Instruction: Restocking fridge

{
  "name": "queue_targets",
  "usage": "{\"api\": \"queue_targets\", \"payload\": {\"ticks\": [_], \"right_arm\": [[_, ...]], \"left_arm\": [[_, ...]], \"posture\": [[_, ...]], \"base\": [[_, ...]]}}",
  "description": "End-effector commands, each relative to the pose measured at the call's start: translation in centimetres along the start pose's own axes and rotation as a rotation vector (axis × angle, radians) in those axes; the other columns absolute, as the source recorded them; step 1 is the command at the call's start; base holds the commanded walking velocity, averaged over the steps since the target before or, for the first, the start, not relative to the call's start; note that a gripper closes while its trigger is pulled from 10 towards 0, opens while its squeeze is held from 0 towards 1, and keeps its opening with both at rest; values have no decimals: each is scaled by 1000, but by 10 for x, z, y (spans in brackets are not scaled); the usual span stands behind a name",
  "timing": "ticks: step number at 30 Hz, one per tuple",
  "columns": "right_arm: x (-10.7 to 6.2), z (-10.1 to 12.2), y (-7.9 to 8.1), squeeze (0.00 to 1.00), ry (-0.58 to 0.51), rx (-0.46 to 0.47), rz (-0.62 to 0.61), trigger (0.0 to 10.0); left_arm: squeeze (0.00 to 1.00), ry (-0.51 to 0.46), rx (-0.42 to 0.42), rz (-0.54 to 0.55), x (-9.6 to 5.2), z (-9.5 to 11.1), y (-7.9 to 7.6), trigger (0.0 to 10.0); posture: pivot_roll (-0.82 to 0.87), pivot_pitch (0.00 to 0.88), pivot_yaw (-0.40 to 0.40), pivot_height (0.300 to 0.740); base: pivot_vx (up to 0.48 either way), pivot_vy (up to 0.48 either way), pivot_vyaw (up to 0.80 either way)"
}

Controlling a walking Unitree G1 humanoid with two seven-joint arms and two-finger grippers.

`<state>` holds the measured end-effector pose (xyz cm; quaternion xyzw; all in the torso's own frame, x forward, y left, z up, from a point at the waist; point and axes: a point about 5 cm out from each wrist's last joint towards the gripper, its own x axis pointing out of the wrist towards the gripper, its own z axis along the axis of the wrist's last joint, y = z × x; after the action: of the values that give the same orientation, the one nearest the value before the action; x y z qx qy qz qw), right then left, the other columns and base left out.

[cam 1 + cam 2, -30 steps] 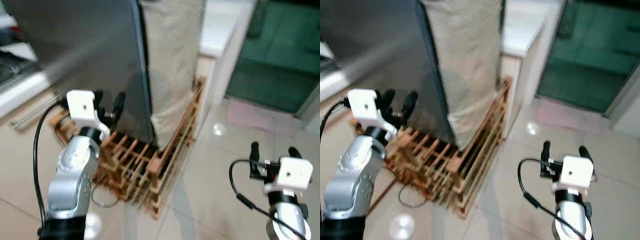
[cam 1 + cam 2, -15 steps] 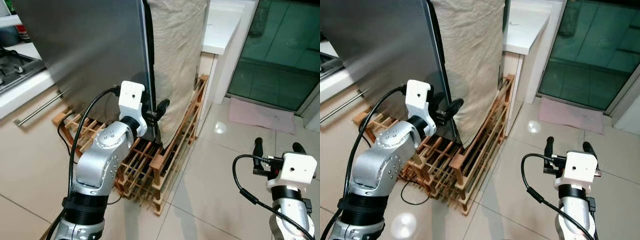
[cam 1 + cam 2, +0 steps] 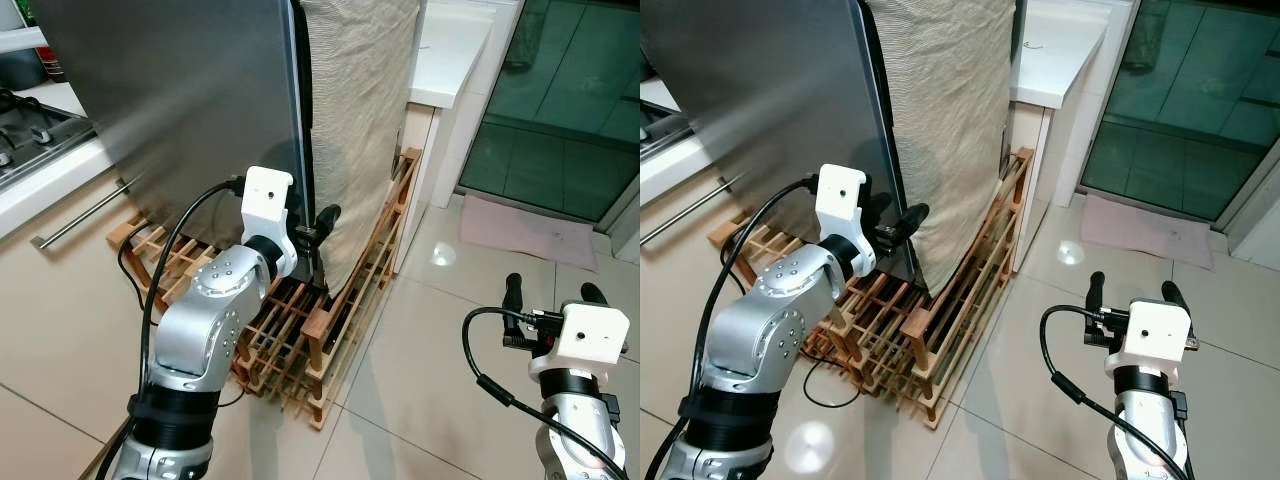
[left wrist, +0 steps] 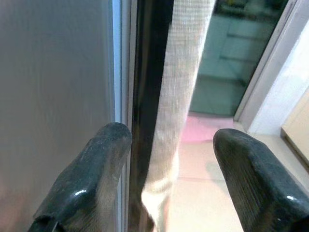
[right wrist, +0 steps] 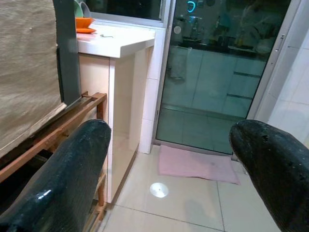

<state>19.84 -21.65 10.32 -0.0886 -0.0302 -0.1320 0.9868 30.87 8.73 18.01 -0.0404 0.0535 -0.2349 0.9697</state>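
Two black fingers of the left gripper stand apart, released, straddling the free vertical edge of the fridge door: one finger lies against the grey door face, the other hangs in open air on the far side of the dark edge strip. Nothing is held between them. Just beyond that edge hangs a beige cloth, draped down over the fridge body right beside the door. The left arm reaches forward and up from the robot's left side, its white wrist block close to the lower part of the door.

Below the door and cloth, a wooden slatted rack rests on the tiled floor, and a black cable trails across it.

Off to the robot's right, the right gripper hovers high over the floor, well apart from the fridge, its jaws spread wide and empty. Past it stand a white surface carrying an orange bowl, a glass sliding door, and a pink mat lying on the floor before that door. At the far left, a stove top sits on a pale surface.
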Motion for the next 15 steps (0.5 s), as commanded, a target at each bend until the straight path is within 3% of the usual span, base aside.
{"api": "queue_targets", "payload": {"ticks": [1, 8, 15], "right_arm": [[3, 1, 2, 0, -9, 4, 3, 10000], [6, 5, 7, 0, -29, 10, 13, 10000], [11, 6, 11, 0, -38, 19, 23, 10000]], "left_arm": [[0, -30, 17, 20, 4, 4, 3, 10000], [0, -96, -9, 92, 13, 7, 14, 10000], [0, -97, -53, 71, 26, 0, 2, 10000]], "posture": [[-182, 0, 45, 740], [-189, 0, 50, 740], [-185, 0, 51, 740]], "base": [[0, 0, 0], [0, 0, 0], [0, 0, 0]]}}
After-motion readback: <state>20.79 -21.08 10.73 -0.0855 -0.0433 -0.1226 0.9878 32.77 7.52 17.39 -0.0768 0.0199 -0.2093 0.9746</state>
